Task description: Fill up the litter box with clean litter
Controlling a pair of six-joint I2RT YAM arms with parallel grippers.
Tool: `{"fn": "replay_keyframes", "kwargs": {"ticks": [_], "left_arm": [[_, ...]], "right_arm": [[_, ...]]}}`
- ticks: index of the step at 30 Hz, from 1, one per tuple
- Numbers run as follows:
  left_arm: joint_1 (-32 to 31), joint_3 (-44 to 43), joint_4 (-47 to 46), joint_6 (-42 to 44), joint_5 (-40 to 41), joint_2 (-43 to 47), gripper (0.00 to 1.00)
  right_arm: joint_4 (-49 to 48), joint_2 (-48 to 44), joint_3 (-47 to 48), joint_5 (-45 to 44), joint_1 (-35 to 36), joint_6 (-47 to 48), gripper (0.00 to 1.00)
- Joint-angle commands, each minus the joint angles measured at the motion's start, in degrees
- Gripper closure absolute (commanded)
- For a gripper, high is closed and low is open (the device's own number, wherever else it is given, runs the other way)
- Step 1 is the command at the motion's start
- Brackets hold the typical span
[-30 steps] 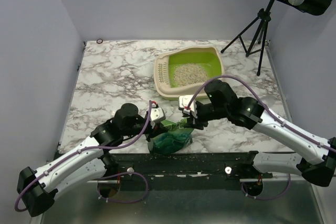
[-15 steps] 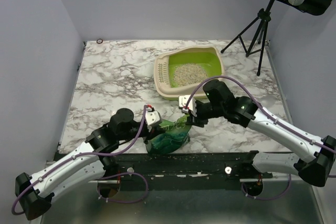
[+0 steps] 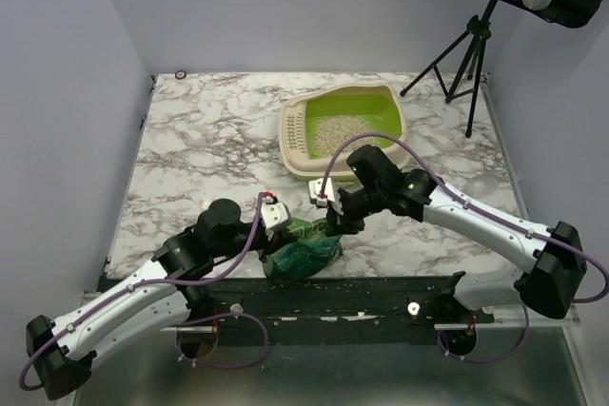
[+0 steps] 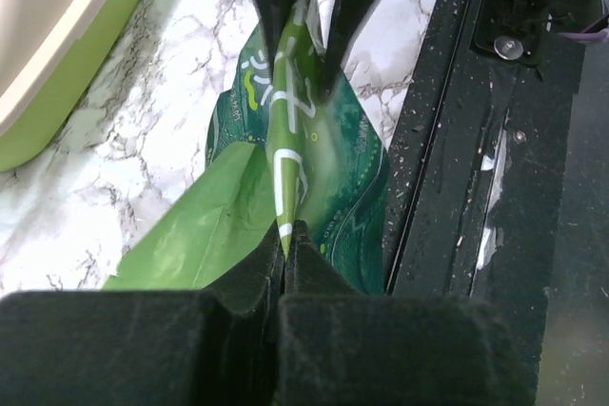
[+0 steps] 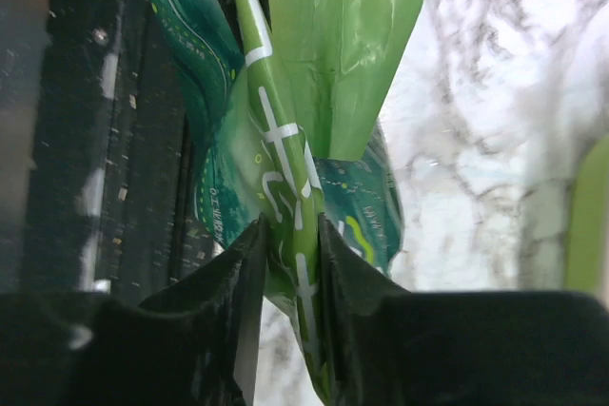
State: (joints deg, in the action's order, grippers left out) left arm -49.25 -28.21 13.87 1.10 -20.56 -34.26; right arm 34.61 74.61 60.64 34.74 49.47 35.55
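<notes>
Looking down on a marble table (image 3: pixel 190 140), a black rail (image 3: pixel 381 287) running along its near edge. Finding the litter box (image 3: pixel 295 154) on the far middle part of that table, slotted end turned left, beyond both grippers. Spotting a green printed bag (image 3: pixel 304 256) at the near edge, between the two arms, its top pulled up into a thin ridge. Noting the left gripper (image 4: pixel 285 235) clamped tight on one end of that ridge, only plastic between the fingers. Noting the right gripper (image 5: pixel 290 235) closing on the other end, fingers still slightly apart around the folded plastic. Seeing the litter (image 3: pixel 335 128) as a pale heap in the middle of the box's green floor. Catching pale specks (image 4: pixel 430 130) scattered on the rail.
</notes>
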Motion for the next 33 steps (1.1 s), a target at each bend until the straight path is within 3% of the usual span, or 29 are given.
{"fn": "replay_keyframes", "kwargs": {"ticks": [1, 2, 8, 13, 19, 24, 27, 33], "left_arm": [[-0.1, -1.1, -4.9, 1.3, 4.5, 1.5, 1.00], [-0.1, -1.5, -4.7, 1.6, 6.0, 1.0, 1.00], [-0.1, -12.8, 3.0, 7.4, 17.3, -6.0, 1.00], [-0.1, -18.6, 5.3, 12.9, 22.4, -9.9, 1.00], [-0.1, -12.5, 2.8, 8.1, 19.1, -11.5, 1.00], [-0.1, -8.4, 0.5, 2.0, 20.0, -13.6, 1.00], [-0.1, -6.8, -1.9, 2.8, 22.2, -13.9, 1.00], [-0.1, -3.6, -6.2, 3.4, 20.8, -12.9, 1.00]], "right_arm": [[0.9, 3.4, -1.1, 2.4, -0.1, -2.1, 0.84], [1.5, 4.1, -0.4, 0.9, -0.2, -2.2, 0.99], [3.4, 5.6, 6.8, -10.5, -1.0, -4.3, 1.00], [3.0, 3.2, 11.2, -13.6, -1.7, -5.2, 1.00], [1.9, 2.4, 6.0, -11.8, -1.8, -7.0, 1.00], [-2.5, 7.4, 3.5, -10.8, -1.9, -11.1, 0.99], [-5.9, 8.6, 3.5, -12.2, -2.2, -13.7, 0.77], [-10.0, 2.5, 2.9, -19.6, -4.2, -17.4, 0.51]]}}
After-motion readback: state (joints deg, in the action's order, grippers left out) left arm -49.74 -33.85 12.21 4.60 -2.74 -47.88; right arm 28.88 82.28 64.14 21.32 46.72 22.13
